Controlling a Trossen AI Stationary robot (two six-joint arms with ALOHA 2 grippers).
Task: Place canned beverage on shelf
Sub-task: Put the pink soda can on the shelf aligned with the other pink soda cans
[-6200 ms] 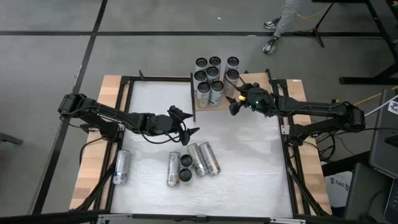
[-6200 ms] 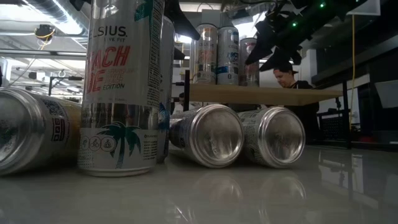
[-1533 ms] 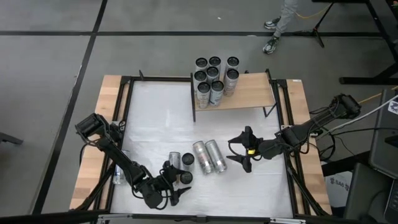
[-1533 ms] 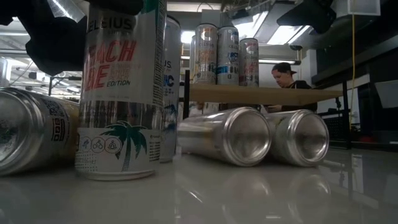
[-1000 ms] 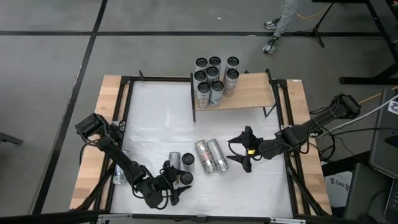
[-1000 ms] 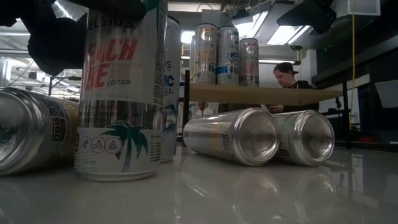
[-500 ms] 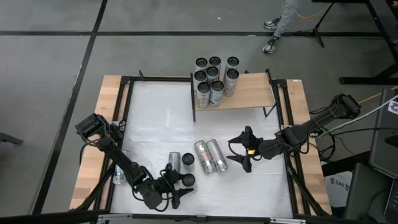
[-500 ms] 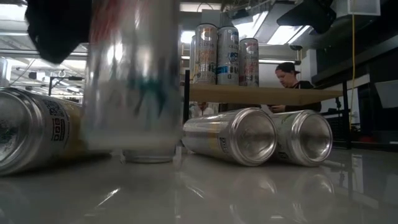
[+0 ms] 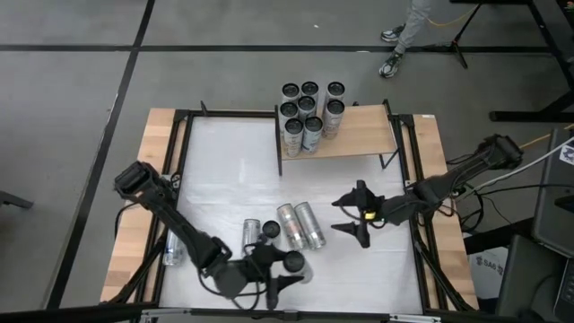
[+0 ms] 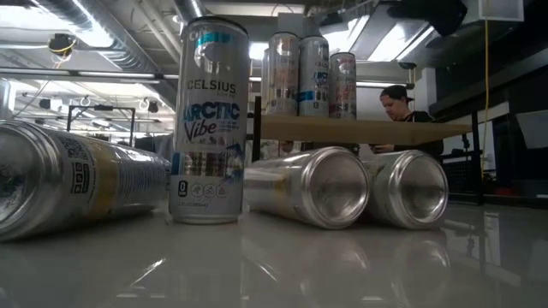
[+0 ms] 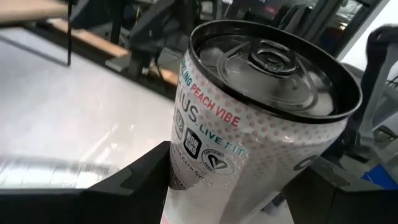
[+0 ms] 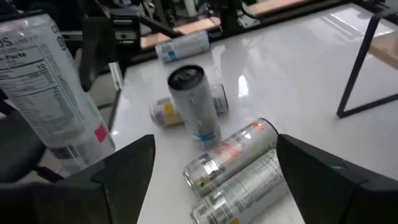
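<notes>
My left gripper (image 9: 282, 269) is shut on a silver canned beverage (image 11: 249, 118) with "Peach Vibe" print, held in the air over the table's near edge; the same can (image 12: 43, 87) shows in the right wrist view. The shelf (image 9: 363, 135), a pale wood board on black posts, stands at the table's far side with several upright cans (image 9: 308, 109) at its left end. My right gripper (image 9: 336, 215) hovers open, to the right of two lying cans (image 9: 299, 226), with nothing between its fingers. My left gripper pinches the can's side wall (image 11: 180, 168) between its two fingers (image 11: 140, 183), a little below the top rim. The fingers come about level from the table's left side. The can is lifted clear of the table, top up and slightly tilted.
An upright "Arctic Vibe" can (image 10: 210, 120) stands at mid-table beside a lying can (image 9: 251, 233). Another can (image 9: 175, 247) lies at the table's left edge. A person (image 10: 398, 103) is in the room behind the shelf. White tabletop lies bare between the cans and the shelf.
My left gripper has risen with the Peach Vibe can and gone toward the table's near edge. The can, which stood on the table beside the Arctic Vibe can, is now lifted clear and out of the low view.
</notes>
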